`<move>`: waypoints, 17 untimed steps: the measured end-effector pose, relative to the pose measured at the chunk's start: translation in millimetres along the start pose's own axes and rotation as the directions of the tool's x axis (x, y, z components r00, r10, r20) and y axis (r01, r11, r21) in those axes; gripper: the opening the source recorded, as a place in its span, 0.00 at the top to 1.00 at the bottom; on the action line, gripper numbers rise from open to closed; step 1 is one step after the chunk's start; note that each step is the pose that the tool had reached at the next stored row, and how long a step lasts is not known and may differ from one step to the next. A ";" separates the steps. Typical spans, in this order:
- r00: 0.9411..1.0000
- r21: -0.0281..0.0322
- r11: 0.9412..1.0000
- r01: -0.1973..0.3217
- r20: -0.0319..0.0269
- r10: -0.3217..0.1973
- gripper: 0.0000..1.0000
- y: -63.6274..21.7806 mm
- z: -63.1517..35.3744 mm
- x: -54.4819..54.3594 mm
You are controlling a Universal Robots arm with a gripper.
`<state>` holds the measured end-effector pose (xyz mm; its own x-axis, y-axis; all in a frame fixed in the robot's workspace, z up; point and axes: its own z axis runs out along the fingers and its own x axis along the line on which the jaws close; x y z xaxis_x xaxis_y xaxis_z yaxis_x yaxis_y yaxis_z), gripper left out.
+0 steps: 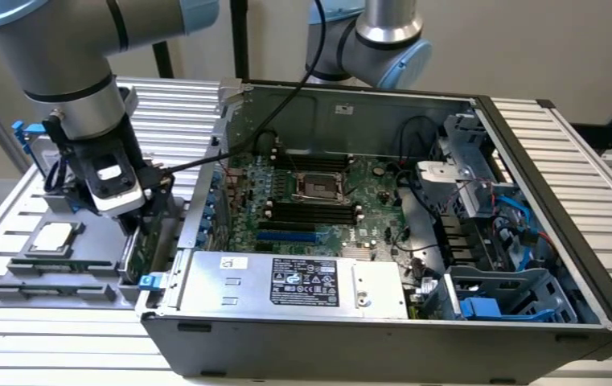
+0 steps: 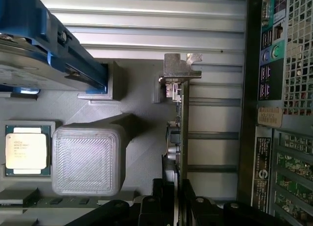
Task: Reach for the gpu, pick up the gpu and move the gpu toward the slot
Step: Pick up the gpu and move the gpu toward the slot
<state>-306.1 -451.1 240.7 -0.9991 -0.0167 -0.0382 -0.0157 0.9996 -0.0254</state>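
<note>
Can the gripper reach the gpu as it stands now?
Likely yes: the gripper sits right at the gpu, which stands on edge in the grey holder, and nothing lies between them.

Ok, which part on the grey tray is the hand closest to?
The gpu, the thin green card standing on edge with a silver bracket; the hand is right at it. The processor chip and the blue-railed hard drive lie farther off.

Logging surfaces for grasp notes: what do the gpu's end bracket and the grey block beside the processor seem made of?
The gpu has an end bracket of likely bare metal: silvery sheen, bent tabs. The grey block is probably printed plastic, matte, with fine parallel ridges across its top.
</note>
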 end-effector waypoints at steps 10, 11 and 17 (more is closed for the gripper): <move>1.000 -0.006 1.000 0.000 0.000 0.000 0.74 -0.4 -14.7 -0.5; 1.000 -0.007 1.000 0.000 0.000 0.000 0.74 -0.4 -18.3 -0.7; 1.000 -0.007 1.000 0.000 0.000 0.000 0.74 -1.1 -45.2 -1.7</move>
<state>-306.2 -451.1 285.9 -0.9991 -0.0162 -0.0384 -0.0155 0.9997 -0.0179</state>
